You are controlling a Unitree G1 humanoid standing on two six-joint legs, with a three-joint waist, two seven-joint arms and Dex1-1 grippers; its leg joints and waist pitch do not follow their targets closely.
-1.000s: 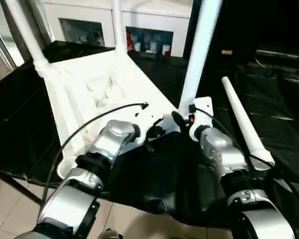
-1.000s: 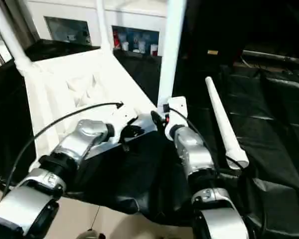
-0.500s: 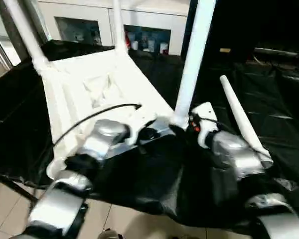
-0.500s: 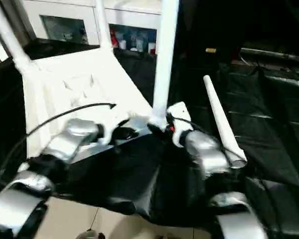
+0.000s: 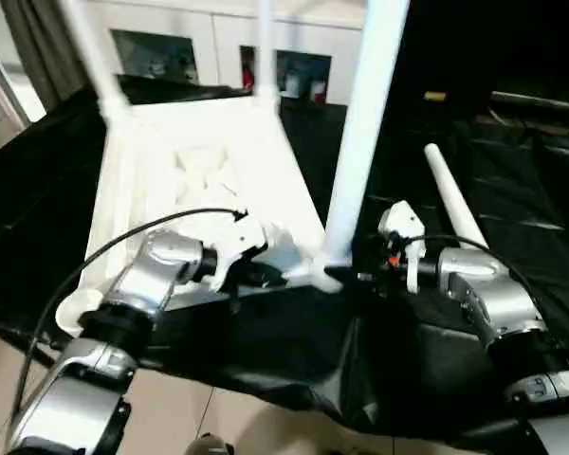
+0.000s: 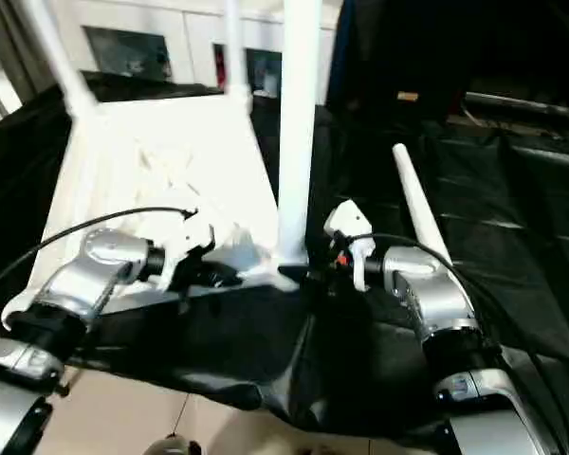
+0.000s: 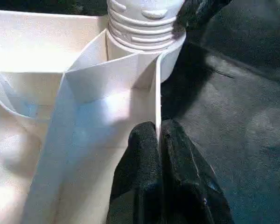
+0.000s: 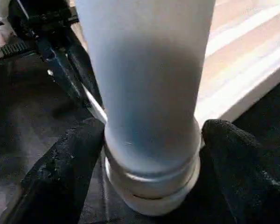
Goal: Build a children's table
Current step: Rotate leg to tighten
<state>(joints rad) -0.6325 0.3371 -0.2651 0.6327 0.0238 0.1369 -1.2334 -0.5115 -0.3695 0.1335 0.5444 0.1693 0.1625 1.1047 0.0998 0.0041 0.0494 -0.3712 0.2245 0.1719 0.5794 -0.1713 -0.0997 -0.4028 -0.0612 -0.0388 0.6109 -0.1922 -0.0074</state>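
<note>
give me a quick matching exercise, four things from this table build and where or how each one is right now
Things:
1. left gripper
2. right gripper
3. loose leg
4. table top

States:
A. lying flat on the black cloth
B. upside down, ribs showing
C. jaws shut on the table top's thin rim
D. jaws spread either side of the near upright leg

Pairs: 1-C, 2-D, 3-A, 4-B

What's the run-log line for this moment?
stage: leg fitting | left gripper: shut on tabletop rim | right gripper: open around near leg at its corner socket | fourth leg: loose on black cloth
</note>
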